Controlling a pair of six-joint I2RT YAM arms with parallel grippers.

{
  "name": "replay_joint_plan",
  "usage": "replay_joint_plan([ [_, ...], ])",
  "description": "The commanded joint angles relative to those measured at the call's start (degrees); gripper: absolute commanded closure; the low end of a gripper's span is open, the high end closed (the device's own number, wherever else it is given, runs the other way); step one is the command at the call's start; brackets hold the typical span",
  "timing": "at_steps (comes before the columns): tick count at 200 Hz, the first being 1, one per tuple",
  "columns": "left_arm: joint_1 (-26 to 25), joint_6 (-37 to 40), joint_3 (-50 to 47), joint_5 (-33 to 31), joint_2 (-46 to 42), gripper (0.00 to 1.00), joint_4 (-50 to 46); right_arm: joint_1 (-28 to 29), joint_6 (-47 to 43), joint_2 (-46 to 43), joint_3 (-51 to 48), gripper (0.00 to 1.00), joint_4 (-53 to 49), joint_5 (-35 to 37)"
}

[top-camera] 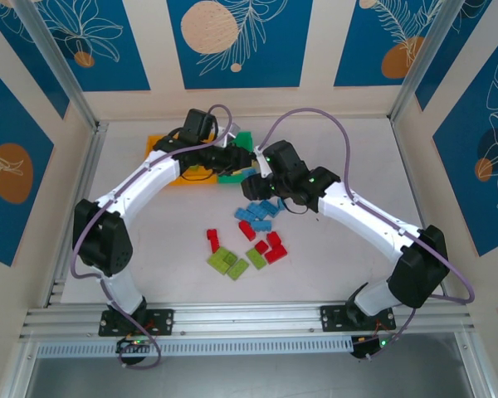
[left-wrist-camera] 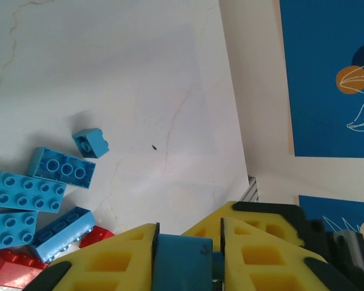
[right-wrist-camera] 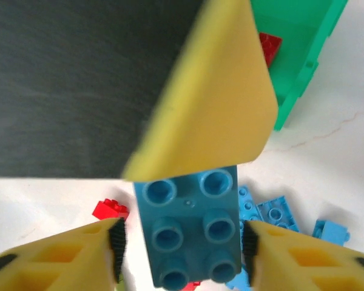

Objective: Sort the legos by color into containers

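Observation:
A dark blue six-stud lego hangs above the table between both grippers. My left gripper is shut on this blue lego, and one of its yellow fingers covers the brick's far end in the right wrist view. My right gripper stands open around the same brick, with a thin gap at each pad. In the top view the left gripper and right gripper meet beside the green container. Loose blue legos, red legos and lime green legos lie mid-table.
An orange-yellow container sits under the left arm at the back. The green container holds a red brick. Below the left gripper lie more blue bricks and a red one.

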Motion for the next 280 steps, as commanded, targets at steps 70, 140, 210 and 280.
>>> replay_joint_plan([
  [70,21.1,16.7,3.3,-35.4,-1.6,0.95,-5.5,-4.3,9.3,-10.4,-3.6,0.27,-1.1,0.8],
  [140,26.1,19.6,15.3,-34.8,15.3,0.75,-7.2,-6.3,11.9,-8.4,-4.9,0.27,-4.8,0.8],
  [210,26.1,20.8,16.7,-34.5,12.0,0.48,-8.7,-9.7,18.5,-6.3,-5.8,0.26,-10.2,0.4],
  [280,16.4,28.0,-4.7,-21.2,-18.0,0.57,0.7,-10.8,20.6,1.1,-7.5,0.27,-15.3,-2.4],
])
